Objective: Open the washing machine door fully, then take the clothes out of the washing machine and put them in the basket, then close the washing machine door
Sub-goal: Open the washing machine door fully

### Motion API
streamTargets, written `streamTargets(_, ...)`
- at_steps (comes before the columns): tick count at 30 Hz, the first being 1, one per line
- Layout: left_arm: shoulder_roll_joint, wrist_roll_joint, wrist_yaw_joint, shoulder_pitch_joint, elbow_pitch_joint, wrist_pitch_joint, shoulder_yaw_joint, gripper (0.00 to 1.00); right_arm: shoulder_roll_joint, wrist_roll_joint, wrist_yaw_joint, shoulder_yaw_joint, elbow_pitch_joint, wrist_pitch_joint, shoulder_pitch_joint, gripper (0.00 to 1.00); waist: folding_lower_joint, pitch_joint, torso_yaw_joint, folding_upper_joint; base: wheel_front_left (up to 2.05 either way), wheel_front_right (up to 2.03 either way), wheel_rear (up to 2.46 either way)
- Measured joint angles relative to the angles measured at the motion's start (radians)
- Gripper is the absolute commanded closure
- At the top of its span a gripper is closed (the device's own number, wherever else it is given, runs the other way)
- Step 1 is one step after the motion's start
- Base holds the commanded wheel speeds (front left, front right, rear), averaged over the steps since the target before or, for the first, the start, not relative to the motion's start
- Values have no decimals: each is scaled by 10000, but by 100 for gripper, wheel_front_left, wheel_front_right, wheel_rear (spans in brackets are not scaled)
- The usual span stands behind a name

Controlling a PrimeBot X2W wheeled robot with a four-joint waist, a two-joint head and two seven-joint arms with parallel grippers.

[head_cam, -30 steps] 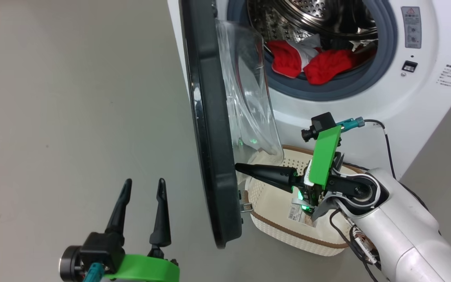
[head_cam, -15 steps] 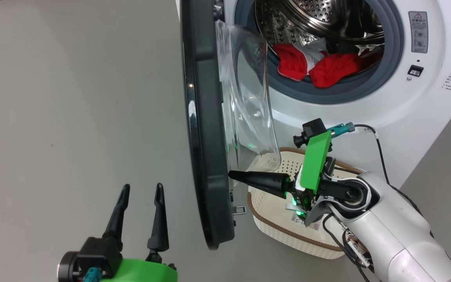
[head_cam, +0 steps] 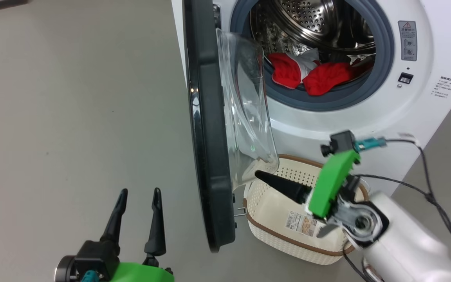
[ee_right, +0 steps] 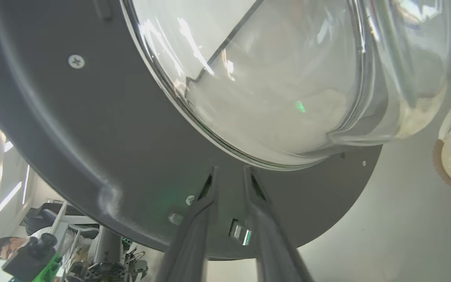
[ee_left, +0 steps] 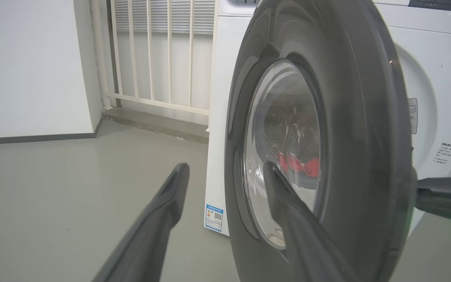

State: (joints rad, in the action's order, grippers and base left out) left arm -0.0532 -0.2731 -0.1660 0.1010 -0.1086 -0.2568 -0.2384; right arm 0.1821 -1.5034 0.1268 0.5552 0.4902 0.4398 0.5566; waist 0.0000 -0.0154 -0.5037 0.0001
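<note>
The washing machine (head_cam: 405, 105) stands with its washing machine door (head_cam: 206, 137) swung out edge-on to me, the glass bowl (head_cam: 245, 109) facing the drum. Red clothes (head_cam: 307, 74) lie at the drum's front lip. The basket (head_cam: 288, 235) sits on the floor under the opening. My right gripper (head_cam: 260, 175) hangs over the basket, tips near the bowl's lower edge. In the right wrist view its fingers (ee_right: 229, 170) stand slightly open, holding nothing, pointing at the door's inner face (ee_right: 73, 129). My left gripper (head_cam: 137, 196) is open, left of the door's outer side (ee_left: 366, 137).
Bare grey floor (head_cam: 73, 117) spreads to the left of the door. A railing and white wall (ee_left: 151, 58) stand behind the machine. Cables (head_cam: 425, 184) trail from my right wrist. A person (ee_right: 4, 248) shows beyond the door's lower edge in the right wrist view.
My right gripper has drawn back from the door's inner rim toward the basket, and its fingers have parted. The head camera has shifted a little. The left gripper has stayed put.
</note>
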Motion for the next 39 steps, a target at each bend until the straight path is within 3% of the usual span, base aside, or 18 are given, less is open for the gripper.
streamTargets(3, -8, 2, 10, 1, 4, 0, 36, 0, 297, 755, 0, 159, -165, -786, -274, 0, 0, 41, 28, 0, 0, 0, 0)
streamTargets(8, -25, 2, 259, 0, 98, 0, 163, 0, 1068, 3430, 0, 571, 134, -3611, -544, 0, 0, 96, 166, 0, 0, 0, 0)
streamTargets(15, -19, 313, 364, -8, 385, 0, 439, 0, 1014, 6508, 4, 577, 1732, -6473, -668, 0, 0, 49, 500, 0, 0, 0, 0)
streamTargets(21, 4, 531, 447, -109, 583, 0, 577, 0, 433, 9242, 4, -1074, 2054, -6867, -684, 0, 0, -57, 703, 0, 0, 0, 0)
streamTargets(25, 23, 637, 514, -215, 637, 0, 623, 0, -81, 11233, 4, -2963, 477, -6918, -1285, 0, 0, -130, 757, 0, 0, 0, 0)
streamTargets(28, 46, 706, 516, -217, 671, 0, 629, 0, -685, 12272, 6, -3804, -631, -6951, -2355, 0, 0, -132, 737, 0, 0, 0, 0)
streamTargets(34, 52, 706, 516, -222, 725, 0, 631, 0, -1168, 13323, 6, -4261, -2263, -6951, -3737, 0, 0, -158, 687, 0, 0, 0, 0)
streamTargets(39, 56, 706, 516, -240, 748, 0, 623, 0, -1229, 13465, 6, -4261, -2562, -6951, -4219, 0, 0, -179, 630, 0, 0, 0, 0)
